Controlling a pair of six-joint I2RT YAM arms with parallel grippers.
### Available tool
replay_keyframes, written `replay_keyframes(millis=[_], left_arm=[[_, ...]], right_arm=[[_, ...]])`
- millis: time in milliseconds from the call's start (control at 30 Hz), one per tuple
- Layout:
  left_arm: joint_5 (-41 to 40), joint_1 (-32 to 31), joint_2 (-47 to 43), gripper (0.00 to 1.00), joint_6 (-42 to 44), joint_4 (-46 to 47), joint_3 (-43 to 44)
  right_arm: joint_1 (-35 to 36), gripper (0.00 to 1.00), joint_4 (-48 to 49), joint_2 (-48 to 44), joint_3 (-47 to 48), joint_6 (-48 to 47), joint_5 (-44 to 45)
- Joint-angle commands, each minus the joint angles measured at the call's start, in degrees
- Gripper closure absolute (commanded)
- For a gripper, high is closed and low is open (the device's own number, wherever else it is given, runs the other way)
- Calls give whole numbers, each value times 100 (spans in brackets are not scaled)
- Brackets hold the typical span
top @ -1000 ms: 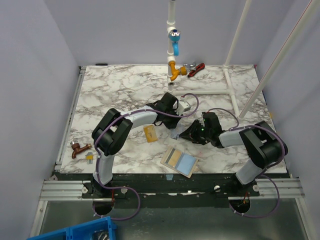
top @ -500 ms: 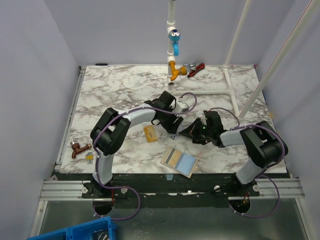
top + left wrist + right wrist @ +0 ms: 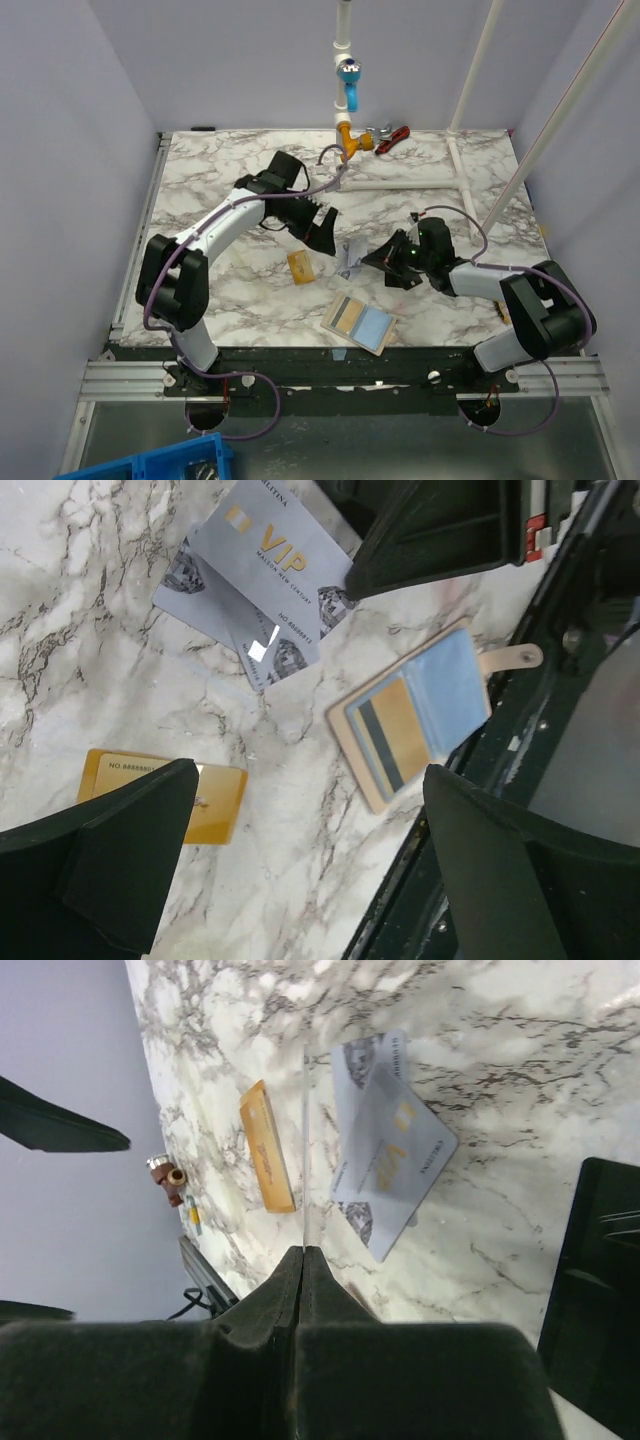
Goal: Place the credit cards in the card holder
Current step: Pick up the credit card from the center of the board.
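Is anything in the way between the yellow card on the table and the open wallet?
Nothing that shows. Only bare marble lies between the gold card and the open card holder. The silver cards lie off to one side, not between them.

The left arm (image 3: pixel 225 222) reaches up and inward from its base with the elbow bent. The left gripper (image 3: pixel 322 232) points downward, its jaws spread wide apart. The right arm (image 3: pixel 482 282) lies low and reaches leftward. The right gripper (image 3: pixel 374 260) has its jaws pinched together on a thin card (image 3: pixel 303 1150) seen edge-on.
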Motion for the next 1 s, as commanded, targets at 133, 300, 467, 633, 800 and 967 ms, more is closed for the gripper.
replay_keyframes(millis=[133,300,467,633,800,967], left_arm=[[1041,651,-1041,2,-39,-762,32],[322,886,-1990,2,627,-1286,193],[-1319,953,-3495,2,1045,-254,-623],[-1440,977,-3226,2,1309,-723,-775],[-240,996,-3634,2,186,265,-1202],[1368,997,-3142,2,-1438,1150,-1356]], right_arm=[[-23,99,-831,-952,276,-632,-365],[-13,99,-990,-1207,463,-741,-659],[-13,99,-1217,-1278,759,-1008,-845],[-13,99,-1150,-1325,895,-1064,-985],[6,99,-671,-1333,877,-897,-1236],[104,99,-300,-1324,968,-832,-1314]])
